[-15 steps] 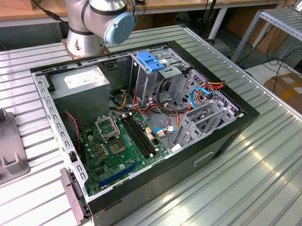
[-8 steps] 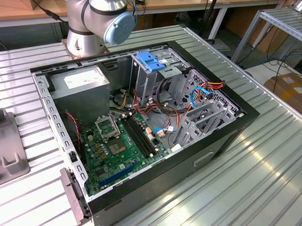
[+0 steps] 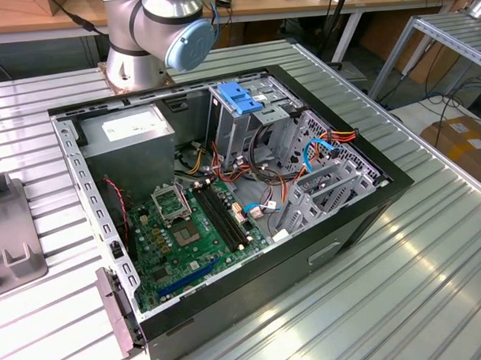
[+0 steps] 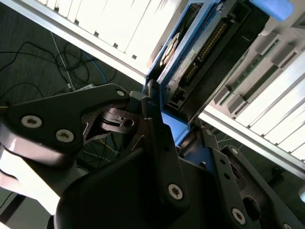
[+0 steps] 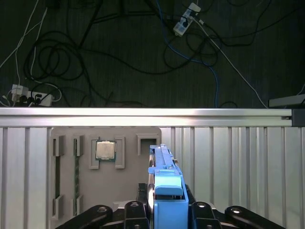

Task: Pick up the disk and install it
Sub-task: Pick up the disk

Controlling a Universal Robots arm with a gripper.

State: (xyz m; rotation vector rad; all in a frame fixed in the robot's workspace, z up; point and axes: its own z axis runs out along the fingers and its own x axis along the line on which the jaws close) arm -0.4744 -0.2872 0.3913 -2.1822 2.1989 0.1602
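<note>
1. Exterior view: a grey tray [image 3: 9, 235] lies on the ribbed metal table [image 3: 433, 260] at the exterior view's left edge. Near the tray, on the exterior view's right of it, stands an open computer case [image 3: 345, 224]. Inside the case a green motherboard [image 3: 195, 229] covers the floor. A grey power supply [image 3: 136, 132] sits at the end nearer the robot arm's base [image 3: 152, 33]. A metal drive cage topped by a blue bracket [image 3: 241, 95] stands farther from the tray than the power supply. The arm's base rises beyond the tray and the case, at the table's far side.

2. Second wrist view: the gripper [image 4: 167, 119] clamps one end of the disk [image 4: 200, 52] between its black fingers [image 4: 157, 138]. The jaws stand only as far apart as the disk is thick. The disk is held on edge, showing a blue rail and a row of connector pins. The tray lies behind it. I cannot tell whether the disk's far end touches the tray.

3. First wrist view: the disk is seen edge-on, blue rail toward the camera, with the claw shut on its two flat faces. Behind it the tray holds a processor chip [image 5: 106, 150] in a square pocket and a memory stick [image 5: 76, 167] in a long slot. The disk crosses the tray's side edge, on the far side of the chip from the memory stick. Beyond the tray and the table's rim, cables [image 5: 71, 62] and a power strip [image 5: 28, 95] lie on a dark floor.
</note>
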